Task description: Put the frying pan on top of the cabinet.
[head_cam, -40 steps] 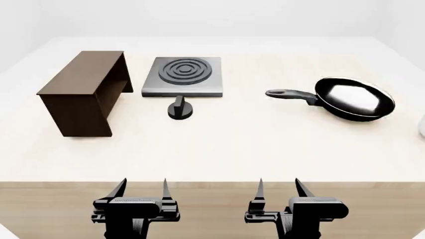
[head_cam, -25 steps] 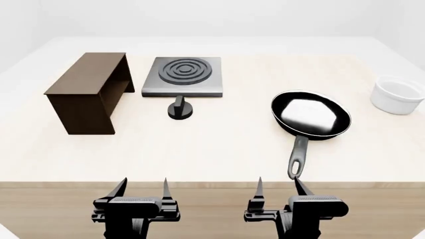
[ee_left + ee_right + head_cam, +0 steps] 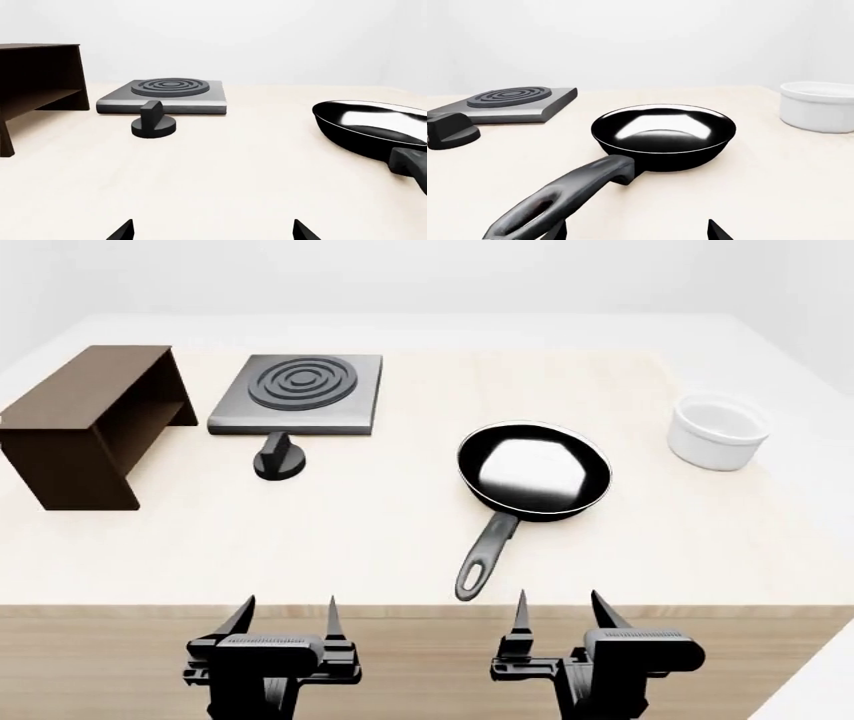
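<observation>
The right hand (image 3: 558,625) hangs just off the near edge of the pale wooden desk (image 3: 400,530), its two dark fingers spread apart and gripping nothing; the left hand (image 3: 286,623) hangs beside it in the same way, fingers likewise parted and empty. Nearest the right hand lies the round black frying pan (image 3: 534,468) with its glossy, pale-reflecting inside, resting flat on the desk. Its long dark grey handle (image 3: 483,555) points back toward the desk's near edge, its tip ending a little to the left of the right hand and not touching it. To the right of the pan, and slightly farther back, stands a white round bowl (image 3: 719,430), well apart from it. To the left of the pan sits a small black knob (image 3: 279,458) on a round base, and just behind that knob lies a flat square grey hotplate (image 3: 298,392) with concentric rings. Farther left of the pan stands the dark brown wooden box-like cabinet (image 3: 84,425), its open side facing the hotplate and its flat rectangular top bare.
</observation>
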Controlling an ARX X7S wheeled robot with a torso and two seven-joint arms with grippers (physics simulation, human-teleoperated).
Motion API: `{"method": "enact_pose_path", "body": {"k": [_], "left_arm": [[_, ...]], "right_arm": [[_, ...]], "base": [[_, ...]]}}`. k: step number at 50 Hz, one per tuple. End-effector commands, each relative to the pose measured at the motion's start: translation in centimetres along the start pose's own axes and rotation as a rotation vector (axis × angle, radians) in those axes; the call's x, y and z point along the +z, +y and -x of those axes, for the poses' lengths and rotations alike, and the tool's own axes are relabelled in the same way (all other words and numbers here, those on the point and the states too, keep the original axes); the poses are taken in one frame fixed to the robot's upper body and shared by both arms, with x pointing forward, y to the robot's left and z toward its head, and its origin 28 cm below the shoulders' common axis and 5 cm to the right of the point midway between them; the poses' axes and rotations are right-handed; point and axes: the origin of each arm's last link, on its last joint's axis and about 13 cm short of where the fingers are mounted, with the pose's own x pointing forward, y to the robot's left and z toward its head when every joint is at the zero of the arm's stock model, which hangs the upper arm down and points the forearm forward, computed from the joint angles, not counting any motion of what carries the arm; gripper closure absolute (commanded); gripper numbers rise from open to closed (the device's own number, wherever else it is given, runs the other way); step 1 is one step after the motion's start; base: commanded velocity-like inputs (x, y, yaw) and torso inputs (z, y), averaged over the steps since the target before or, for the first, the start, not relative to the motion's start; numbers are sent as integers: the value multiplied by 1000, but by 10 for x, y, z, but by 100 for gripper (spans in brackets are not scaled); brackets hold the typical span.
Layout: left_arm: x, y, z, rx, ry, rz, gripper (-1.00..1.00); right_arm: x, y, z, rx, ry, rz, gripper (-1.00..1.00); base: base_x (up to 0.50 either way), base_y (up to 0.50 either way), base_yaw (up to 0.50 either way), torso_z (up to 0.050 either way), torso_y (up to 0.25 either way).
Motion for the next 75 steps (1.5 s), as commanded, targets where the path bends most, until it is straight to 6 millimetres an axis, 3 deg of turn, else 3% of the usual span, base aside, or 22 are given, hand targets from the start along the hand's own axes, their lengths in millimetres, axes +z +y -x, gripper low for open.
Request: {"method": "enact_pose_path", "body": {"k": [1, 11, 14, 16, 17, 20, 22, 27, 32, 57, 63, 67, 70, 75], "left_arm": [[0, 0, 0, -1, 1, 4, -100], [8, 0, 0, -11, 44, 10, -100], [36, 1, -1, 4, 26, -32, -100], [68, 3, -5, 19, 0, -30, -100], [97, 6, -9, 36, -56, -84, -100], [126, 11, -14, 75, -78, -88, -100], [132, 12, -15, 71, -74, -82, -100], [120, 11, -16, 66, -55, -98, -100], [114, 10, -16, 64, -38, -102, -100], [108, 12, -17, 63, -35, -100, -100], [107, 12, -17, 59, -35, -103, -100], [109, 12, -14, 49, -39, -99, -100], [110, 11, -14, 40, -40, -94, -100], [111, 12, -14, 44, -37, -97, -100]], "right_arm": [[1, -1, 1, -12, -10, 0, -100], [8, -2, 0, -19, -7, 7, -100], [30, -4, -3, -32, 7, -16, -100], [59, -7, -7, -27, 22, -47, -100], [88, -8, -6, -14, -56, -38, -100], [117, -9, -9, -93, -116, 24, -100], [122, -9, -6, -96, -144, 70, -100], [106, -4, -4, -54, -130, 94, -100], [102, -6, -5, -43, -111, 65, -100], [99, -8, -6, -57, -134, 41, -100], [100, -15, -7, -163, -142, 80, -100], [108, -33, -3, -459, -195, 202, -100], [112, -41, 4, -575, -206, 217, -100], [119, -53, 14, -635, -227, 184, -100]], "base": [[0, -430, 0, 0, 0], [0, -90, 0, 0, 0], [0, 0, 0, 0, 0], [0, 0, 0, 0, 0], [0, 0, 0, 0, 0], [0, 0, 0, 0, 0], [295, 0, 0, 0, 0], [500, 0, 0, 0, 0], [500, 0, 0, 0, 0], [500, 0, 0, 0, 0], [83, 0, 0, 0, 3], [0, 0, 0, 0, 0], [0, 0, 0, 0, 0], [0, 0, 0, 0, 0]]}}
